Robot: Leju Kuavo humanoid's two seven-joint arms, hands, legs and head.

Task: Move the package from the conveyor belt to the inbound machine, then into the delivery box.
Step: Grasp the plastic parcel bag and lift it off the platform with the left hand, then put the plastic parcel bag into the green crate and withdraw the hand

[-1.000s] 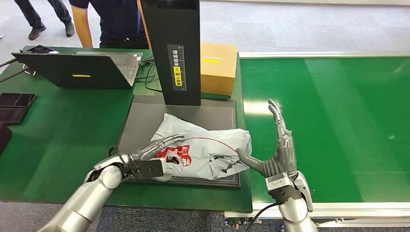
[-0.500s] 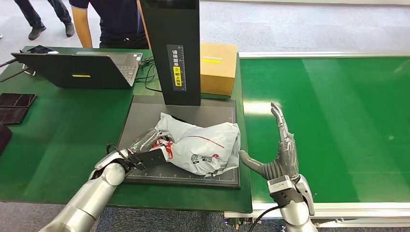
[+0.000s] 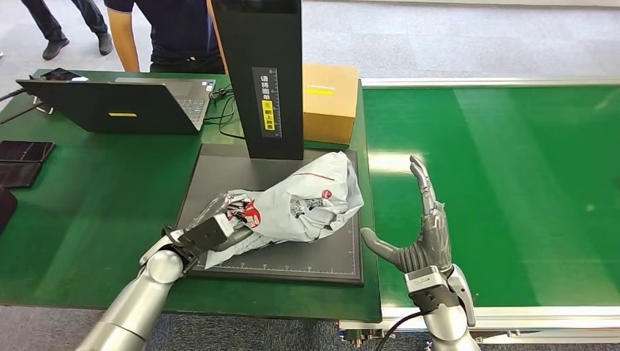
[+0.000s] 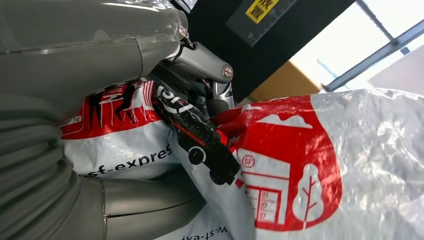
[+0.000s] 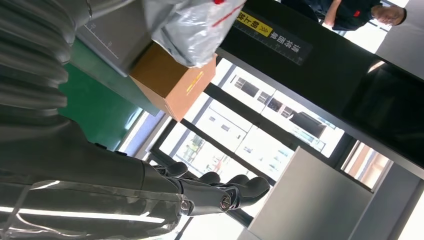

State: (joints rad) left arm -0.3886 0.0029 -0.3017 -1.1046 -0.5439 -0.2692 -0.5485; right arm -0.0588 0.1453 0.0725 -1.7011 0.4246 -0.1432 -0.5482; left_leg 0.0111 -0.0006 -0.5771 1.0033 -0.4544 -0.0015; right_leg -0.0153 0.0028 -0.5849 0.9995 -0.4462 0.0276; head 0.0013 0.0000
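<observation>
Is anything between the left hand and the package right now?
No. The left hand already grips the package at its near end, lifting it over the scanner plate. The right hand is open beside it, apart.

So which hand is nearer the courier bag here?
Left. The left hand grips the courier bag at its near-left end. The right hand is open over the conveyor belt, apart from the bag.

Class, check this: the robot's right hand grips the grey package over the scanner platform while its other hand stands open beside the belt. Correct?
Not quite. The left hand grips the package, as the head view shows; the right hand is the open one.
</observation>
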